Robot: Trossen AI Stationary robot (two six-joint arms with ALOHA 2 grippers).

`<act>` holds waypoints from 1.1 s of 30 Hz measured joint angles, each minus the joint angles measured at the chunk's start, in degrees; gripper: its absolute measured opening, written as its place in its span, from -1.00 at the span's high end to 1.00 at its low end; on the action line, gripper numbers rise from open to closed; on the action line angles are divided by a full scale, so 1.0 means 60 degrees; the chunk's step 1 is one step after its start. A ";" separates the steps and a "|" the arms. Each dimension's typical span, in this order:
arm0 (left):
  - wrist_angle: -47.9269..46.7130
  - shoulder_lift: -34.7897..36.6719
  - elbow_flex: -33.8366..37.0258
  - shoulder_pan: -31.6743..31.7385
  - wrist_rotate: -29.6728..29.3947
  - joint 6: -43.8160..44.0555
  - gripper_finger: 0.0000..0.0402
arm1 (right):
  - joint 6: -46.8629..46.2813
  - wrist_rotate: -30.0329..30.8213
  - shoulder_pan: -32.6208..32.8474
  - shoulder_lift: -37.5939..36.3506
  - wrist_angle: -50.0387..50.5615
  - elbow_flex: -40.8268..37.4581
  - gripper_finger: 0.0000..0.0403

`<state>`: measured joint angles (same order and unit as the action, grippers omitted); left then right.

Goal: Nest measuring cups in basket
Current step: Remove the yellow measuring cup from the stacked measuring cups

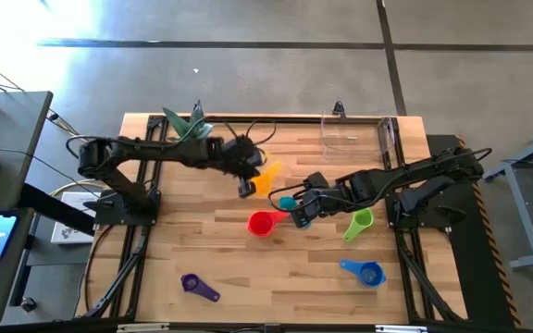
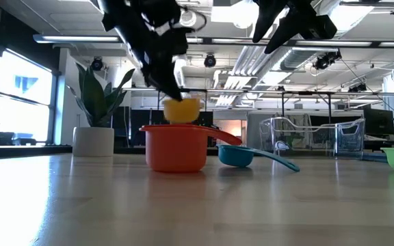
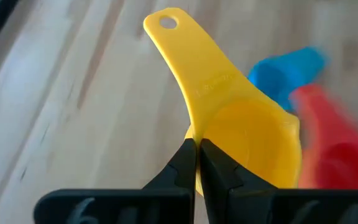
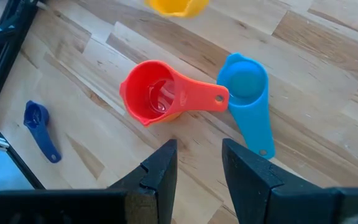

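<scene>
Above the middle of the wooden table (image 1: 202, 259), the left gripper (image 1: 248, 180) holds the yellow measuring cup (image 1: 268, 176) up in the air. Its two fingers are pinched tight on the rim of the cup, right where the handle starts. The low view shows the yellow cup hanging just over the red cup (image 2: 176, 147), not touching it.

The red cup sits on the table near the middle, with its flat handle pointing toward the teal cup (image 1: 288, 202). From the right wrist camera, that cup looks bright blue, and the end of the red handle comes right up to its bowl.

The right gripper (image 1: 302, 215) hangs above these two cups. Its fingers are apart and hold nothing.

More cups lie around the table. The green cup (image 1: 359, 224) is to the right of the right gripper. The blue cup (image 1: 365, 271) is nearer the front edge on the right side. The purple cup (image 1: 198, 286) is near the front edge on the left side, well apart from the others.

The clear basket (image 1: 357, 134) stands at the back of the table on the right. A green plant in a white pot (image 2: 96, 130) stands at the back on the left.
</scene>
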<state>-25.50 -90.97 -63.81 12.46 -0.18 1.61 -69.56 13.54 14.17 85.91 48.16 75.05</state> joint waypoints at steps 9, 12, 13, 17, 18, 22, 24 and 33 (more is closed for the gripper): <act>-0.0479 -0.0861 0.0026 0.0296 -0.0011 -0.0205 1.00 | -0.0007 -0.0004 0.0000 0.0000 0.0142 0.0000 0.41; -0.0439 -0.0874 0.0022 0.0296 -0.0012 -0.0283 1.00 | -0.0011 -0.0003 0.0000 0.0004 0.0212 -0.0004 0.41; -0.0448 -0.0892 0.0018 0.0296 -0.0007 -0.0362 1.00 | -0.0011 -0.0004 0.0000 0.0004 0.0210 -0.0004 0.41; -0.0633 -0.0914 0.0018 0.0296 0.0213 -0.0611 1.00 | -0.0039 -0.0004 -0.0007 0.0004 0.0225 -0.0004 0.41; -0.0688 -0.0981 0.0010 0.0296 0.0230 -0.0644 1.00 | -0.0112 -0.0004 -0.0007 0.0004 0.0236 -0.0002 0.41; -0.0771 -0.1207 0.0015 0.0296 0.0288 -0.0639 1.00 | -0.0182 -0.0009 -0.0007 0.0004 0.0229 -0.0004 0.41; -0.0776 -0.1212 0.0015 0.0296 0.0387 -0.0639 1.00 | -0.0178 -0.0011 -0.0007 0.0004 0.0229 -0.0004 0.41; -0.0635 -0.1208 0.0015 0.0303 0.0438 -0.0636 0.94 | -0.0159 -0.0022 -0.0007 0.0004 0.0337 -0.0004 0.41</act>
<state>-29.31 -98.21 -63.72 14.28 2.45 -2.20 -70.52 13.41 14.13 85.93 50.18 75.02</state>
